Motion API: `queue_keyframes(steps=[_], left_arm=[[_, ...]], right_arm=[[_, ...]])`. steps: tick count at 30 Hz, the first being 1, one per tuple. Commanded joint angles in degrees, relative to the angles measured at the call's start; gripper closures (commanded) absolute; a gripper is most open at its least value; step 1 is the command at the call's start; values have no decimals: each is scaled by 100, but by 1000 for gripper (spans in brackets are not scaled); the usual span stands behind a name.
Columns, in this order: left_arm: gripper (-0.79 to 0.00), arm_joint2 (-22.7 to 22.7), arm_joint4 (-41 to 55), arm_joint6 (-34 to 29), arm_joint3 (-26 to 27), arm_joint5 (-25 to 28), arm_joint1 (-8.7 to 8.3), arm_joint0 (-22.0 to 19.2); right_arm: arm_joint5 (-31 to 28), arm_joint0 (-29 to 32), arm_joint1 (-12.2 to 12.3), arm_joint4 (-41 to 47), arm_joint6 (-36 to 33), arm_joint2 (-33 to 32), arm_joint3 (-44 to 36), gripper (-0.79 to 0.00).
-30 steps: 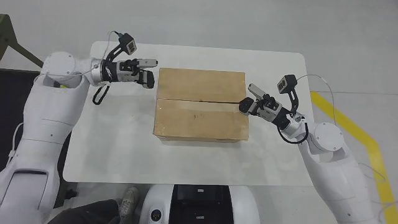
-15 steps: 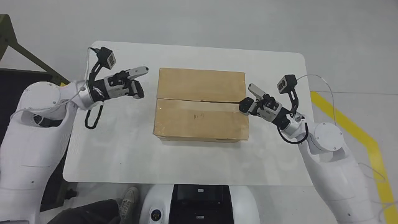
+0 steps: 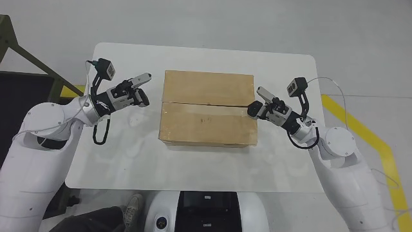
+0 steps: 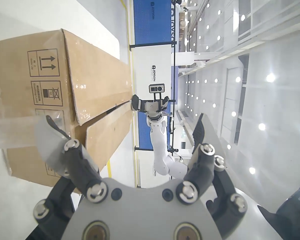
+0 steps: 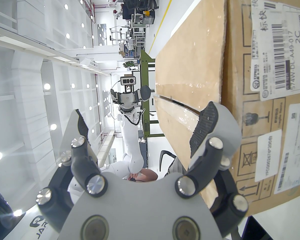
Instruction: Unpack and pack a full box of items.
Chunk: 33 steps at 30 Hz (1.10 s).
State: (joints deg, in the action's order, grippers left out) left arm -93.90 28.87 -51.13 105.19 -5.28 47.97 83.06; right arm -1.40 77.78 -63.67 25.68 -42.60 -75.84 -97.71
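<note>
The cardboard box [image 3: 206, 106] stands in the middle of the white table [image 3: 116, 161], set back from the near edge. Its long axis runs left to right, parallel to that edge. The top faces up, and the two flaps are folded down and meet in a seam along that same axis. At the left end the seam gapes slightly, the near flap's corner riding a little low in the left wrist view [image 4: 97, 76]. The right gripper [image 3: 256, 101] sits at the box's right end, level with the seam. Its fingers are spread, and one finger [image 5: 207, 123] lies against the upper edge of the end face that carries the paper shipping labels [image 5: 277, 51]. The left gripper [image 3: 145, 88] hangs a little farther back, off the box's left end and apart from it, pointing at that end with its fingers spread wide [image 4: 124, 119]. A clear film-like strip [image 4: 12, 132] crosses one left finger [image 4: 50, 138]; whether it sticks there cannot be told. A second ago the left gripper was right beside the box's far-left corner, and it has since pulled away toward the table's left edge and nearer the robot. The box and the right arm have kept their places.
</note>
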Motion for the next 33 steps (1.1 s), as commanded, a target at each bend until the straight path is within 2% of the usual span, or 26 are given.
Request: queue_keyframes(steps=[1, 6, 12, 16, 20, 25, 29, 33], left_arm=[[-785, 0, 0, 1, 0, 0, 0, 0], [-785, 0, 0, 1, 0, 0, 0, 0], [-785, -119, 197, 572, -9, 356, 53, 192], [-785, -439, 687, 955, -25, 746, 107, 672], [-785, -607, 795, 1458, 194, 1150, 177, 1310], [-785, -451, 831, 2149, 506, 1792, 298, 1981], [-785, -274, 596, 2974, 603, 2138, 395, 2332], [-785, -140, -145, 3820, 725, 2453, 477, 2620]], right_arm=[[0, 0, 0, 0, 0, 0, 0, -785], [0, 0, 0, 0, 0, 0, 0, -785], [0, 0, 0, 0, 0, 0, 0, -785], [0, 0, 0, 0, 0, 0, 0, -785], [0, 0, 0, 0, 0, 0, 0, -785], [0, 0, 0, 0, 0, 0, 0, -785], [0, 0, 0, 0, 0, 0, 0, -785], [0, 0, 0, 0, 0, 0, 0, -785]])
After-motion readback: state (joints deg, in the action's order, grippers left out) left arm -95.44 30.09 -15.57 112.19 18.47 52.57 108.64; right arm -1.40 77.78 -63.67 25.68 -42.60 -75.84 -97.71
